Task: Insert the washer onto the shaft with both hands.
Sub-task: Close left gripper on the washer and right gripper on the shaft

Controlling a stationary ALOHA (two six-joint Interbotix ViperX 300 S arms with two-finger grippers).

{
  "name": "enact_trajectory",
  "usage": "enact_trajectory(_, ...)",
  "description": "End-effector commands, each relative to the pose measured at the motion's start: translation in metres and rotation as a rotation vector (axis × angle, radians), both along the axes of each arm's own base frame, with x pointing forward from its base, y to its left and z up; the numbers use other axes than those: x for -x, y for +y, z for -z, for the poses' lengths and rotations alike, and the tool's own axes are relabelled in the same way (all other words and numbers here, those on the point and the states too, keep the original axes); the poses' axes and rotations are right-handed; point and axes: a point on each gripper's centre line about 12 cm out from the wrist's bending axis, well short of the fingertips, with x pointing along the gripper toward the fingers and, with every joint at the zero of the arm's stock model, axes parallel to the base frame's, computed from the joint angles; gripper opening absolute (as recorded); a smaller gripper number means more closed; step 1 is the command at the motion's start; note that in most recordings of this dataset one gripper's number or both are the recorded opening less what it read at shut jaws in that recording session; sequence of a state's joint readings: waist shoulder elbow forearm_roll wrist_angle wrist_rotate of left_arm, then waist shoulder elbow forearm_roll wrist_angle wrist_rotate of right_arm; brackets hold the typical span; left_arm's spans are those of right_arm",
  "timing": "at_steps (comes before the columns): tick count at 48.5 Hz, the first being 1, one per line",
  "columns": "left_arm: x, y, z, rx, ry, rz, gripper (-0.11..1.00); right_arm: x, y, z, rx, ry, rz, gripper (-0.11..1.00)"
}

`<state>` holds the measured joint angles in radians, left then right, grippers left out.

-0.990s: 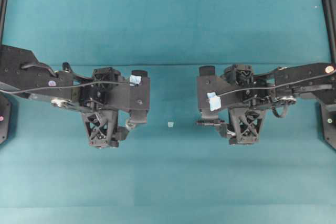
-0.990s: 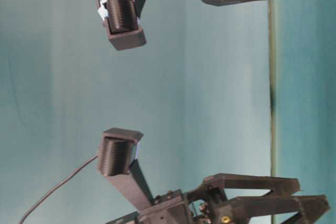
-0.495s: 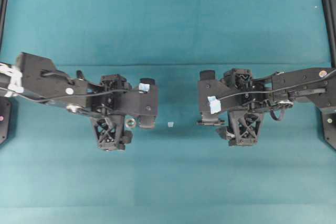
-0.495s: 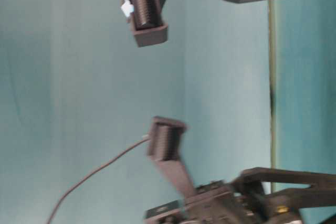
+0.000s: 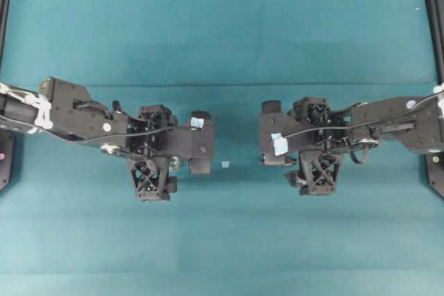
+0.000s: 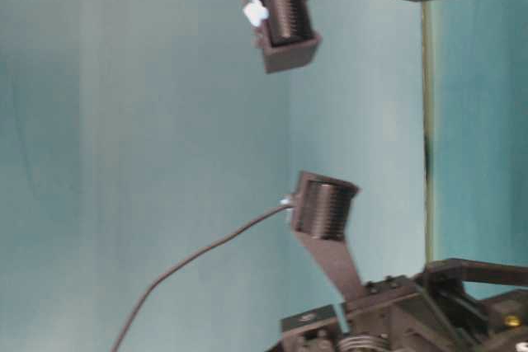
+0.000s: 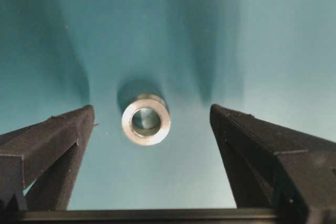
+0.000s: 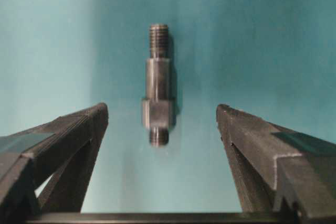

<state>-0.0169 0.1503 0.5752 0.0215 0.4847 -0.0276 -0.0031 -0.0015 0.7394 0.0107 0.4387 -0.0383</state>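
The washer (image 7: pixel 146 118), a thick silvery ring, lies flat on the teal mat between the open fingers of my left gripper (image 7: pixel 152 109), nearer the left finger and touching neither. In the overhead view only a bit of the washer (image 5: pixel 175 163) shows beside my left gripper (image 5: pixel 170 155). The shaft (image 8: pixel 157 85), a dark grey stepped rod with threaded ends, lies on the mat just beyond the open fingertips of my right gripper (image 8: pixel 163 108), pointing away. In the overhead view the shaft (image 5: pixel 268 161) pokes out left of my right gripper (image 5: pixel 286 157).
A tiny pale square scrap (image 5: pixel 225 164) lies on the mat between the two grippers. Black frame rails (image 5: pixel 436 25) run along the left and right edges. Teal mat (image 5: pixel 222 240) surrounds both arms.
My left arm has lowered, so its open fingers now straddle the washer. My right arm has lowered over the shaft.
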Motion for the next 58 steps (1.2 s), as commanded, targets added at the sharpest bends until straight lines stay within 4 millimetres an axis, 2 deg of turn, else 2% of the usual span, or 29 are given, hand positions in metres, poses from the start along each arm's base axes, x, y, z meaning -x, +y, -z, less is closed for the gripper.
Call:
enact_trajectory(1, -0.001, 0.0, -0.001, -0.003, -0.011, 0.005, 0.97, -0.003, 0.0, 0.002, 0.001, -0.011, -0.002, 0.98)
enact_trajectory(32, 0.001, 0.0, 0.016, -0.001, 0.011, 0.001, 0.97, 0.001, 0.0, 0.02, 0.002, 0.031, -0.005, 0.97)
enact_trajectory(58, 0.001, -0.001, 0.016, -0.001, 0.008, 0.001, 0.97, 0.001, 0.0, 0.021, 0.002, 0.028, -0.005, 0.97)
